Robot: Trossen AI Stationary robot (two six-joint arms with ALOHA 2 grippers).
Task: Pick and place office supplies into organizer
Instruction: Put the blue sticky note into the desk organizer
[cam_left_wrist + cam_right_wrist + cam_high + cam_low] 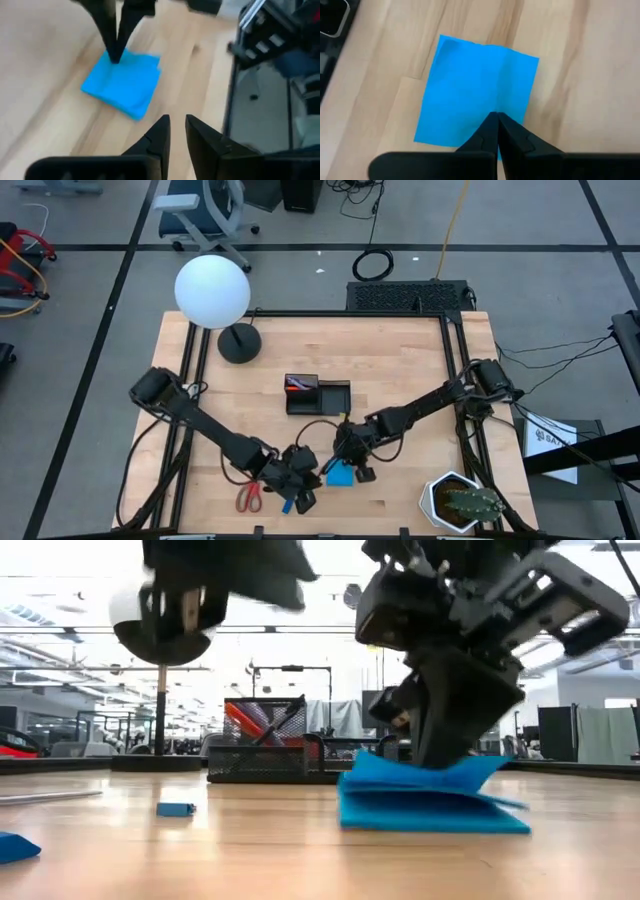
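The right pincer (497, 120) is pinching the top sheets of the blue notepad (475, 90) lying on the table (400, 370) short of the organizer (318, 394), probably to lift it, while the left pincer (176, 131), nearly closed and empty, is hovering nearby.

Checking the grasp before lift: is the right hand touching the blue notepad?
Touching. The low view shows the right hand pressed into the blue notepad, top sheets bent up around it; in the right wrist view its shut tips sit on the paper.

Bright blue notepad (475, 95), red-handled scissors (249, 498), black mesh organizer (318, 395), pale wood table (400, 360).
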